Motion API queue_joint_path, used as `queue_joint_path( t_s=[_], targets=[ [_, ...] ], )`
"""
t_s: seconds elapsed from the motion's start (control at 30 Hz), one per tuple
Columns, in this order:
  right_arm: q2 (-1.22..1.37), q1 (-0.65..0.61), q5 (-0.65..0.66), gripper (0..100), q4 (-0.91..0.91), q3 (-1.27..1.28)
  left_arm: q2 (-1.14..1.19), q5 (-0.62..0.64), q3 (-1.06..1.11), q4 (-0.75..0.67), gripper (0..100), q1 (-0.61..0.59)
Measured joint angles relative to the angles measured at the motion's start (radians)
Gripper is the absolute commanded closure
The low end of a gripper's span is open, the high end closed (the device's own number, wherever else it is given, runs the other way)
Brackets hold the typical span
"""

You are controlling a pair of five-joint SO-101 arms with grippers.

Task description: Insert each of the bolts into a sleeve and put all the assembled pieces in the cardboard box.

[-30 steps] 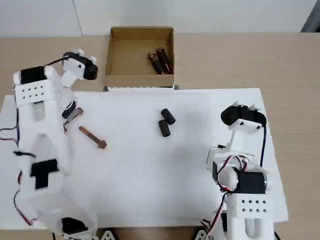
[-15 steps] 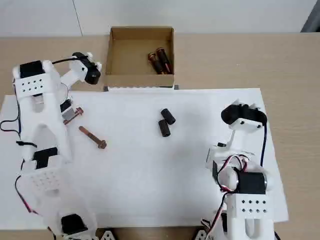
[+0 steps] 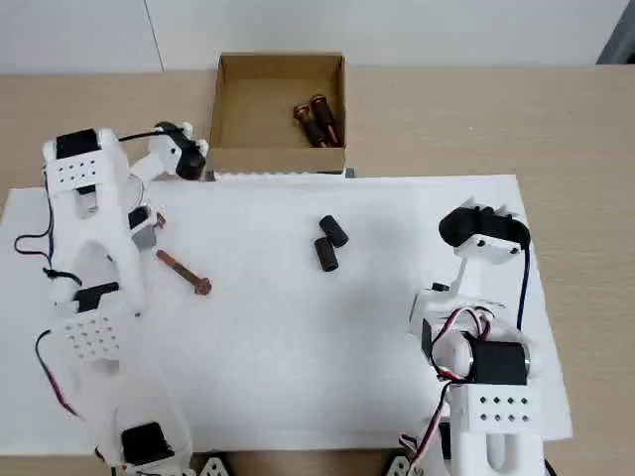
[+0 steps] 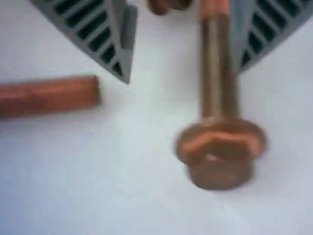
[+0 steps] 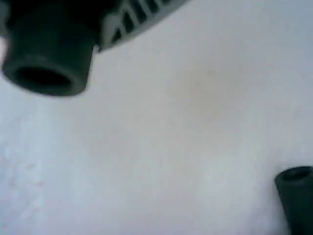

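In the left wrist view a copper bolt (image 4: 218, 122) lies on the white sheet between the fingers of my left gripper (image 4: 183, 73), its shaft close against one finger (image 4: 264, 29). The jaws stand wide apart. A second bolt (image 3: 184, 272) lies just beside it, its shaft end (image 4: 49, 96) in the wrist view. From above, my left gripper (image 3: 145, 226) hangs low at the sheet's left side. My right gripper (image 3: 434, 293) is at the right, shut on a black sleeve (image 5: 46, 61). Two more sleeves (image 3: 333, 231) (image 3: 325, 254) lie mid-sheet.
The cardboard box (image 3: 230, 109) stands at the back past the sheet's far edge, with two assembled pieces (image 3: 317, 121) in its right half. The white sheet (image 3: 298, 357) has bare room in the front middle. The left arm's wrist camera mount reaches close to the box's left wall.
The left arm's upper part has swung to the right toward the box, while its gripper stayed low by the bolt. The right arm has not moved.
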Motion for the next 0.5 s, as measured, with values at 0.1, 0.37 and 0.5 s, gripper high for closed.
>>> queue_joint_path(
  t_s=[0.1, 0.37, 0.5],
  targets=[
    [0.0, 0.0, 0.0, 99.5, 0.0, 0.0, 0.052, 0.0, -0.057, -0.003, 87, 0.0],
    [0.0, 0.0, 0.0, 99.5, 0.0, 0.0, 0.164, -0.006, -0.173, -0.002, 92, 0.0],
    [0.0, 0.0, 0.021, 99.5, 0.0, 0.0, 0.172, -0.006, -0.178, 0.008, 100, 0.006]
  ],
)
